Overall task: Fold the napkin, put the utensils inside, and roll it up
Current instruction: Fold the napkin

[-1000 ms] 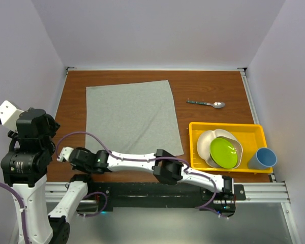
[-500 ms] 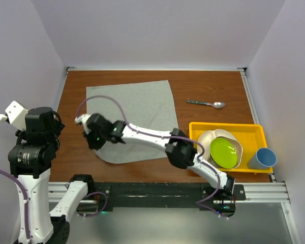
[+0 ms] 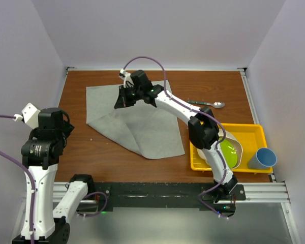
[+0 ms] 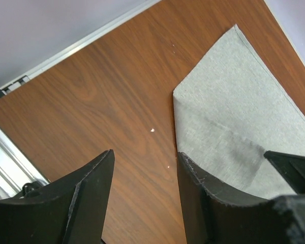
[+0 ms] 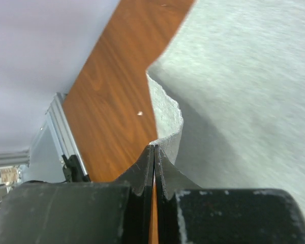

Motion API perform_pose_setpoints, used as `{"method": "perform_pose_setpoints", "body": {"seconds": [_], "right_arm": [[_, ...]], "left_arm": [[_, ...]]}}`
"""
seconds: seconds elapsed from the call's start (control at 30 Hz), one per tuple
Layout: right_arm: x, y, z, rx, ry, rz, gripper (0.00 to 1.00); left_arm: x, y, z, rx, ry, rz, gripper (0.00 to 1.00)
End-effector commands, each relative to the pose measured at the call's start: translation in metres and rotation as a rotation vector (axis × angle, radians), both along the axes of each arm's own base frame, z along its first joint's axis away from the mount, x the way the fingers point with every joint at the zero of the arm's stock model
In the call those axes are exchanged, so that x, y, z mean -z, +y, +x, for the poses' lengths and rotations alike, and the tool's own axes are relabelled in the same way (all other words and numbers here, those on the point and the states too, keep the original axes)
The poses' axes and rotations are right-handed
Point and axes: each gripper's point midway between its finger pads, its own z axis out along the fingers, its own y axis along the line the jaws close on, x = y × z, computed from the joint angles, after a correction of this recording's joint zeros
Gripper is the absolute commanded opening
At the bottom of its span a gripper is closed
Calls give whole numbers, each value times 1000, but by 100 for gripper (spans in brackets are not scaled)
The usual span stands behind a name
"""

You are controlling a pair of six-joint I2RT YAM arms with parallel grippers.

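Note:
The light grey napkin [image 3: 142,127] lies on the brown table, its near-left part lifted and folded back toward the far side. My right gripper [image 3: 123,99] hangs over the napkin's far-left area, shut on a corner of the cloth. In the right wrist view the right gripper [image 5: 154,147] pinches that curled edge of the napkin [image 5: 244,76]. The silver spoon [image 3: 207,104] rests on bare wood to the right of the cloth. In the left wrist view my left gripper [image 4: 145,157] stands open over bare wood, beside a folded corner of the napkin [image 4: 234,101], holding nothing.
A yellow tray [image 3: 223,125] sits at the near right with a white bowl and a green plate [image 3: 223,151] in it. A blue cup [image 3: 263,158] stands at the tray's right end. White walls close in the table on three sides.
My right gripper has carried the napkin's near-left corner from the near edge up to the far left, folding the cloth over. The left arm has shifted slightly, still open.

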Motion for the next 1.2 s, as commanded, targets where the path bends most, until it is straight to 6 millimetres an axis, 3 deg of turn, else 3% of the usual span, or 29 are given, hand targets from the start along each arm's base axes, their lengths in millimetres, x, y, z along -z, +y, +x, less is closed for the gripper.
{"method": "perform_pose_setpoints", "body": {"seconds": [0.0, 0.27, 0.47, 0.77, 1.03, 1.17], "right_arm": [[-10, -32, 27, 28, 17, 27, 0], [16, -115, 118, 195, 42, -4, 0], [28, -159, 164, 280, 62, 42, 0], [34, -205, 212, 388, 53, 83, 0], [34, -220, 242, 434, 24, 107, 0], [43, -231, 254, 477, 45, 127, 0]], "left_arm": [[5, -13, 17, 52, -50, -61, 57], [18, -27, 29, 128, -19, -99, 57], [22, -28, 26, 127, -16, -108, 57], [29, -29, 24, 127, 0, -117, 57], [33, -31, 28, 130, 10, -127, 57], [33, -31, 28, 131, 14, -123, 57]]}}
